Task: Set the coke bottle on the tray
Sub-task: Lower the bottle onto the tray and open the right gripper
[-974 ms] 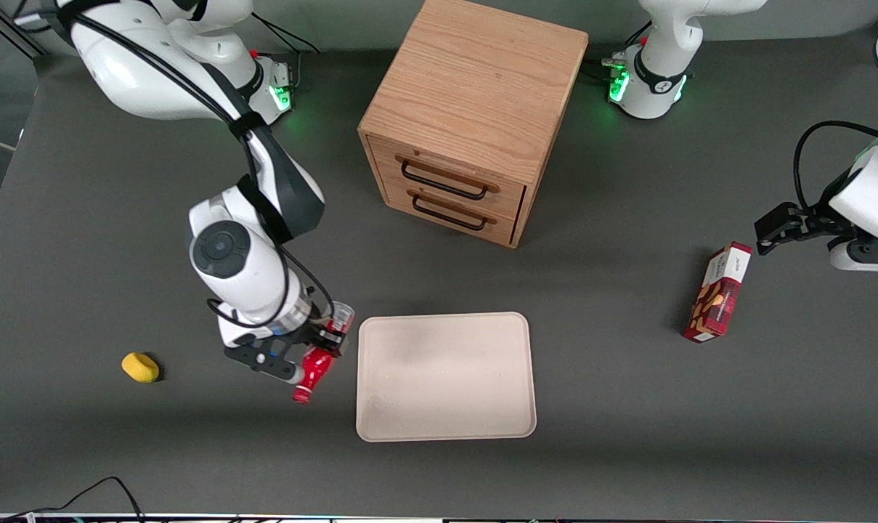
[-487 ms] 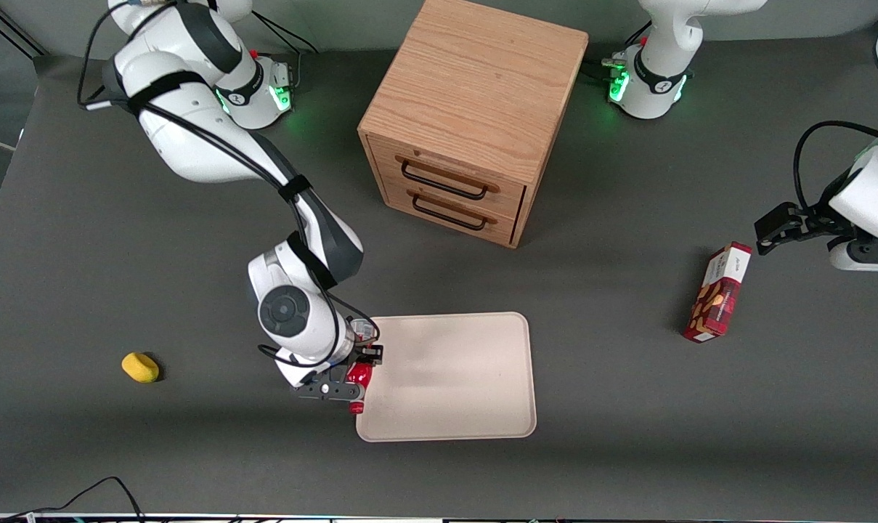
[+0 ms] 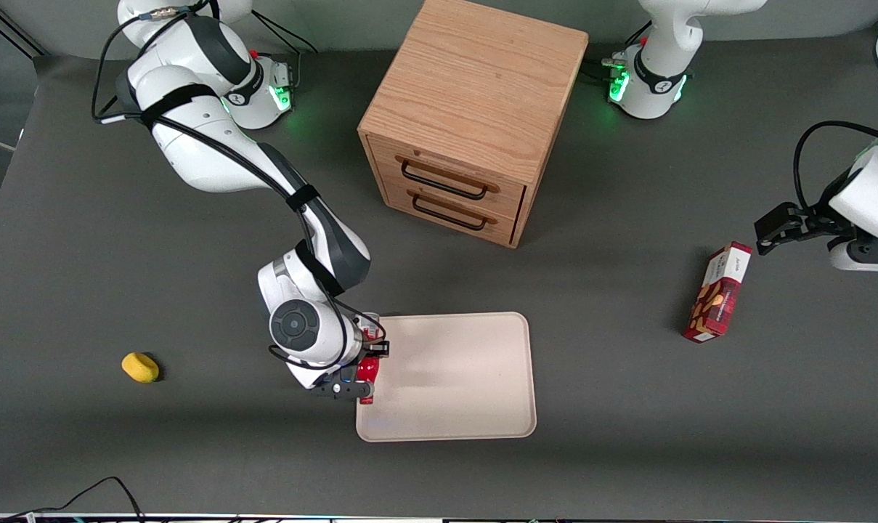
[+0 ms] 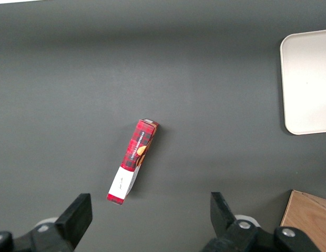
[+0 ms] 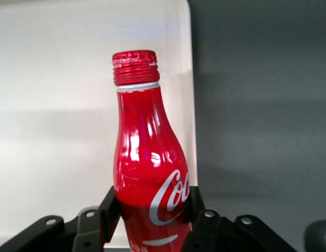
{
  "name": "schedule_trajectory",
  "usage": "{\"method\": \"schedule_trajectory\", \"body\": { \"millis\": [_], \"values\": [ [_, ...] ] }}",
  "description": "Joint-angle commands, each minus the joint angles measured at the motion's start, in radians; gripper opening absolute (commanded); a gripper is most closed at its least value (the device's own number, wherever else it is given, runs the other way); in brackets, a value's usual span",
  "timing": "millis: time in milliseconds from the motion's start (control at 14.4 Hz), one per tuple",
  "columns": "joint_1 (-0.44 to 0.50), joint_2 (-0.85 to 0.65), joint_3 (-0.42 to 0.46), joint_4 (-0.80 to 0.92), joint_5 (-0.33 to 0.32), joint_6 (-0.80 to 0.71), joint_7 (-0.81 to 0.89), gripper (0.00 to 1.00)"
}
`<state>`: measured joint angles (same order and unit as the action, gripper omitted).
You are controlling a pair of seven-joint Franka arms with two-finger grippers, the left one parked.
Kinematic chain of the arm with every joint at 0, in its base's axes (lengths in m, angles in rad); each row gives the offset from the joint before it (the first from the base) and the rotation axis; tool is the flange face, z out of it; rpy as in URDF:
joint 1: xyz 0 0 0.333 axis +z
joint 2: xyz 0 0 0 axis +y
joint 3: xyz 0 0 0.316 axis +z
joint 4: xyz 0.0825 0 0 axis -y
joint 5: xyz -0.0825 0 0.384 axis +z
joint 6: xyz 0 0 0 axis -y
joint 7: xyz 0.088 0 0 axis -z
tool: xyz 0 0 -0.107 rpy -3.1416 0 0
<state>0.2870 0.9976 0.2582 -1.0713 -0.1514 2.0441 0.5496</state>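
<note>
Front view looks steeply down from high over the whole worktop (image 3: 119,240); right wrist view sits close above its fingers (image 5: 109,212), facing along the clamped coke bottle (image 5: 147,168) onto the tray (image 5: 58,105), shared with the farther-off, downward left wrist view.

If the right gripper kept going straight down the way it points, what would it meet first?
Most likely the flat beige tray: the right gripper, shut on the slim red coke bottle, hangs over the tray's edge; height above it is unclear.
</note>
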Motion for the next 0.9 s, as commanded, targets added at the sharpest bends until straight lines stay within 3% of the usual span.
{"method": "schedule_trajectory", "body": {
  "millis": [0, 487, 557, 696, 765, 835],
  "values": [
    [0.018, 0.052, -0.007, 0.060, 0.019, 0.036, -0.025, 0.15],
    [0.021, 0.073, -0.033, 0.064, 0.019, 0.094, -0.059, 0.22],
    [0.021, 0.079, -0.034, 0.064, 0.019, 0.097, -0.057, 0.32],
    [0.021, 0.081, -0.036, 0.062, 0.019, 0.117, -0.057, 0.61],
    [0.026, 0.082, -0.037, 0.060, 0.019, 0.117, -0.053, 1.00],
    [0.032, 0.082, -0.045, 0.060, 0.019, 0.117, -0.053, 1.00]
  ]
}}
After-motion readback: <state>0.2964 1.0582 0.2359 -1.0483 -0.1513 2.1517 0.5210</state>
